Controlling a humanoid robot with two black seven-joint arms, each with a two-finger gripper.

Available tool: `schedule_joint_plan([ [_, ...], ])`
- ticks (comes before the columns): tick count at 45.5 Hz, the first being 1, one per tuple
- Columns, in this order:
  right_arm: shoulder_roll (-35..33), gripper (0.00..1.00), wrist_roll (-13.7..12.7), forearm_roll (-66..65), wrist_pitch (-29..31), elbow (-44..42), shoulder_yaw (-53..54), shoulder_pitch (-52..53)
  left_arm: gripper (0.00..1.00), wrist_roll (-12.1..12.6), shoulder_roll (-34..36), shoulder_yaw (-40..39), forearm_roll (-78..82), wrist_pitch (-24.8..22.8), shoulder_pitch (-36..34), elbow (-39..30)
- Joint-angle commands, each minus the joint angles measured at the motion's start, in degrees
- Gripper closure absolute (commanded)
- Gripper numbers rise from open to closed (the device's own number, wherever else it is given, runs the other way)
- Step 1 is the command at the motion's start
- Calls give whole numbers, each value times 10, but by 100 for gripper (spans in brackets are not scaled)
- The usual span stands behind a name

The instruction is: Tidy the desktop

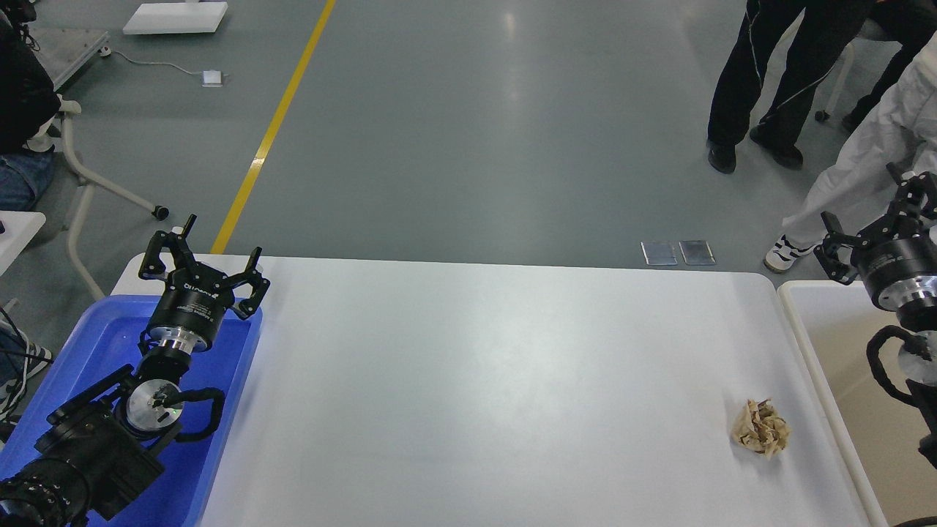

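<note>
Desktop fills most of your view, white and wide with rounded far corners, spanning between the two containers. At your left, the blue tray overlaps its near-left corner; you can see only your left arm over it, so its contents are largely hidden. At your right, the off-white bin shows a beige floor with nothing visible on it. Your left gripper hangs above the tray's far edge, fingers spread apart. Your right gripper sits over the bin's far end, fingers splayed too. A crumpled brown paper ball lies near the desktop's right edge. Beyond, a grey floor carries a yellow line.
</note>
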Motion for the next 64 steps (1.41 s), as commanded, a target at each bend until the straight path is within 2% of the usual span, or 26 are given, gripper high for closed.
schedule_joint_plan([
  [1, -11, 0, -1, -1, 1, 1, -8, -1, 0, 0, 1, 0, 0, 0, 0, 0],
  [11, -65, 0, 0, -10, 0, 3, -146, 28, 0, 0, 0, 0, 0, 0, 0, 0],
  [18, -131, 0, 0, -23, 0, 2, -252, 66, 0, 0, 1, 0, 0, 0, 1, 0],
  [28, -185, 0, 1, -141, -3, 3, -450, 170, 0, 0, 0, 0, 0, 0, 0, 0],
  [36, -191, 0, 3, -235, -15, 0, -592, 250, 0, 0, 1, 0, 0, 0, 0, 0],
  [51, -193, 0, 15, -487, -21, 19, -698, 278, 0, 0, 0, 0, 0, 0, 0, 0],
  [59, -196, 0, 41, -525, -21, 63, -859, 339, 0, 0, 0, 0, 0, 0, 0, 0],
  [64, -200, 0, 43, -512, -18, 109, -919, 398, 0, 0, 1, 0, 0, 0, 0, 0],
])
